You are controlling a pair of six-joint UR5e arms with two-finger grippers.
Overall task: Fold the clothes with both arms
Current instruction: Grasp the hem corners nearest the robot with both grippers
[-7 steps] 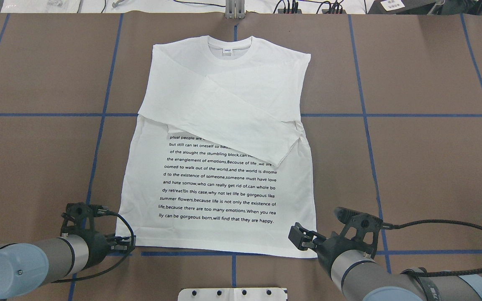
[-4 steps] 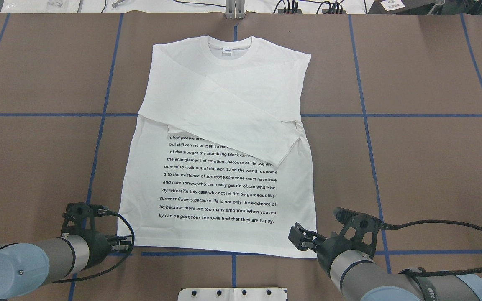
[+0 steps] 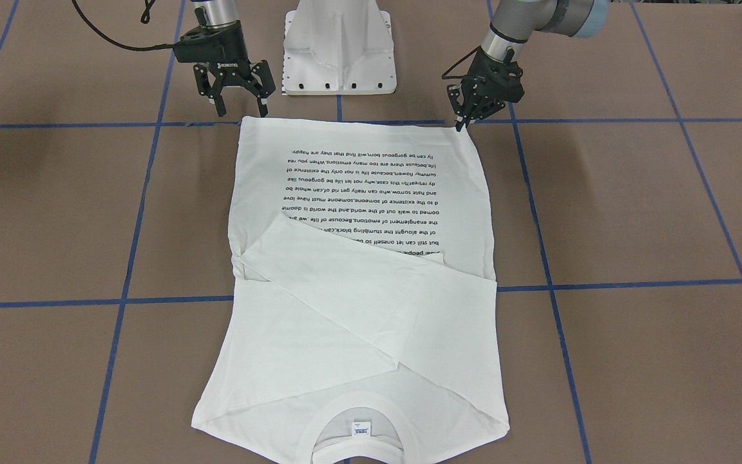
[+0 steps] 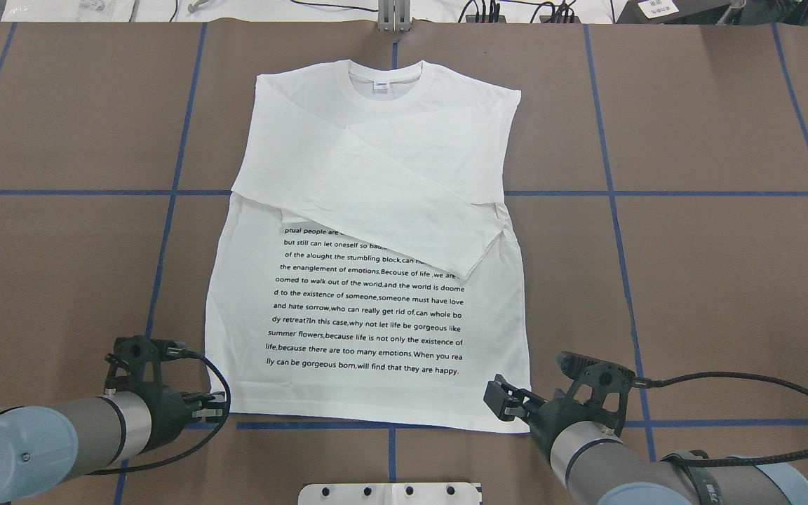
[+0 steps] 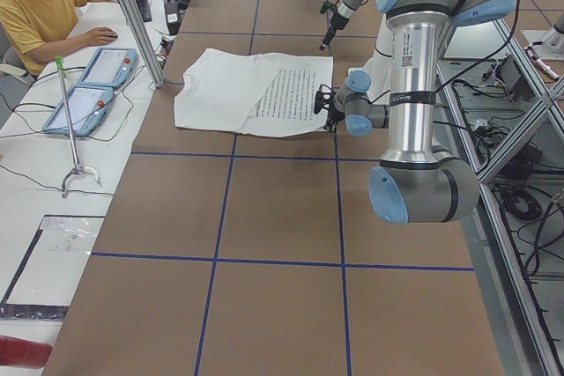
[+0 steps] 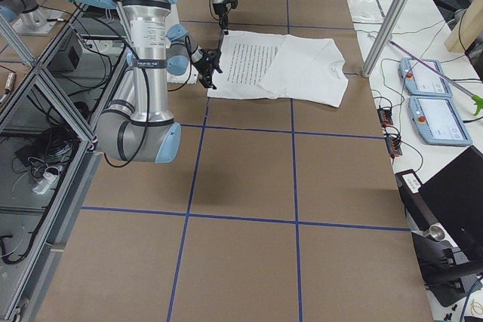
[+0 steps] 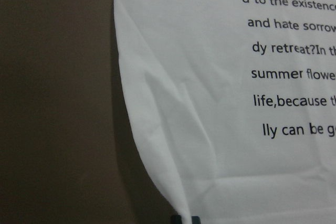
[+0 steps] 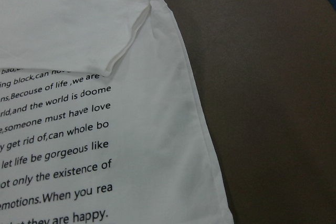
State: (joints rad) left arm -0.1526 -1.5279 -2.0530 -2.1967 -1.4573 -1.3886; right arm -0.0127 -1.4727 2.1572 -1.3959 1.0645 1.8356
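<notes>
T-shirt (image 4: 383, 161) is lying flat mid-counter (image 4: 712, 280), sleeves folded across the chest and covering the top text lines. White pedestal (image 3: 339, 45) is standing just beyond the hem. Right end effector (image 3: 242, 106) is hovering over one hem corner with fingers apart. Left end effector (image 3: 460, 124) is pinching the other corner, fingers together.

White T-shirt (image 4: 404, 140), black printed text (image 4: 365, 308)

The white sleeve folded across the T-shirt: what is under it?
The folded white sleeve lies on the white long-sleeved T-shirt. The top lines of black printed text run beneath it; covered words cannot be read.
</notes>
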